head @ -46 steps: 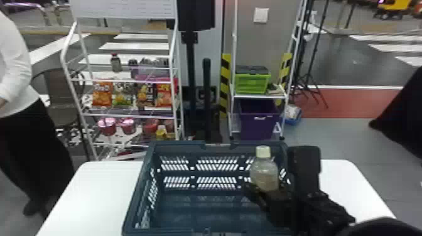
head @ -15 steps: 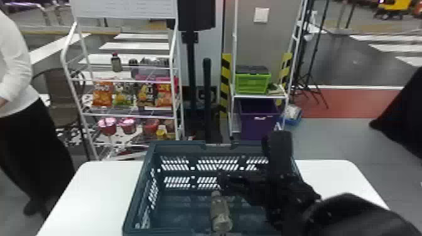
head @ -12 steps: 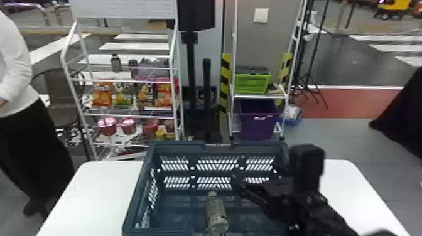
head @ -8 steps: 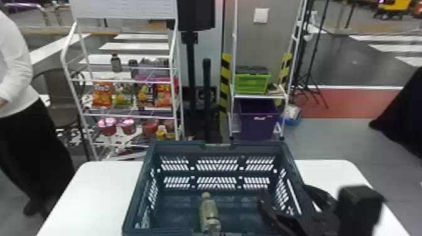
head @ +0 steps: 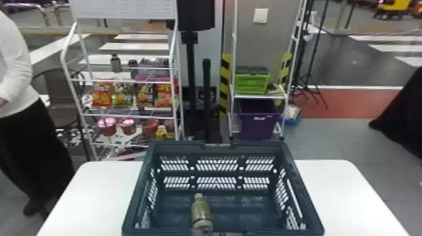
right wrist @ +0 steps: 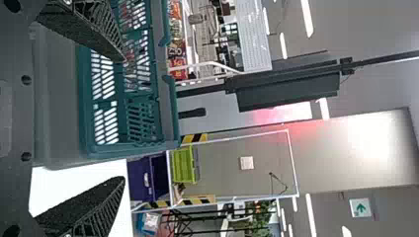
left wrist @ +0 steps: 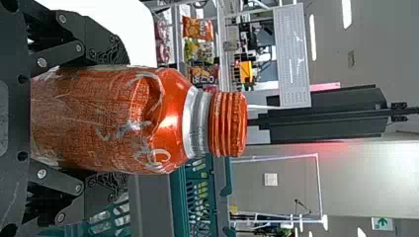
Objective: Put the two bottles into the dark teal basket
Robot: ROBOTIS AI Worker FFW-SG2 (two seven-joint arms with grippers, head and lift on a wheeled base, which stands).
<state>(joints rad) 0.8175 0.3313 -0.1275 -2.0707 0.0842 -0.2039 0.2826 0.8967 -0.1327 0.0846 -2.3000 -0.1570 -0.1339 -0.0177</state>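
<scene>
The dark teal basket (head: 251, 145) stands on the white table, and a pale, murky-looking bottle (head: 201, 211) lies inside it near the front, its cap toward the back wall. My left gripper (left wrist: 123, 120) is shut on an orange-red bottle (left wrist: 163, 121), whose capped end sticks out beyond the fingers; the basket (left wrist: 180, 200) is beside and behind this bottle in that view. In the right wrist view my right gripper (right wrist: 123, 120) is open, its two fingers wide apart with no object between them, close to the basket's side (right wrist: 170, 118).
White tabletop (head: 91, 194) shows on both sides of the basket. Behind the table stand a snack rack (head: 125, 113), a black post (head: 206, 97) and a shelf with a green crate (head: 251, 83) and a purple bin (head: 257, 122).
The pale bottle, earlier held upright over the basket by my right gripper, now lies inside, released. My right arm has drawn back to the right and left the head view.
</scene>
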